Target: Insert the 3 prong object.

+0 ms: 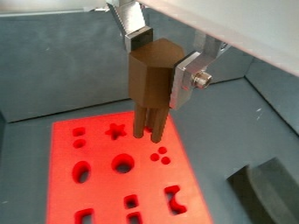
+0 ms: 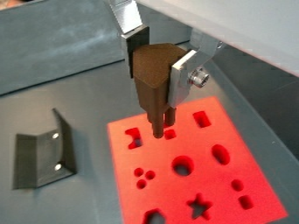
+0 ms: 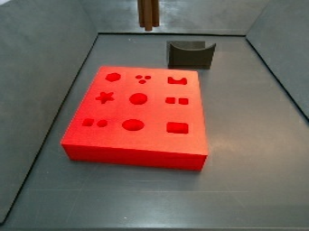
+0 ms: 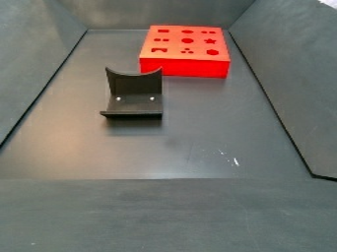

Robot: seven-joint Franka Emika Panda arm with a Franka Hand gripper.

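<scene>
My gripper (image 1: 158, 70) is shut on the 3 prong object (image 1: 149, 87), a brown wood-coloured peg held upright with its prongs pointing down; both wrist views show it (image 2: 152, 87). Silver fingers (image 2: 184, 74) clamp its upper body. The peg hangs above the red block (image 1: 117, 175), apart from it, with its prongs over the block's far part. The block has several shaped holes, among them a group of three small round holes (image 3: 144, 78). In a side view only the peg's lower end (image 3: 147, 13) shows at the top edge, and the gripper is out of frame.
The dark fixture (image 3: 190, 54) stands on the grey floor just behind the block, and shows in the other views too (image 4: 132, 94) (image 2: 41, 157). Grey walls (image 3: 49, 81) slope up around the floor. The block (image 4: 184, 49) sits near one end.
</scene>
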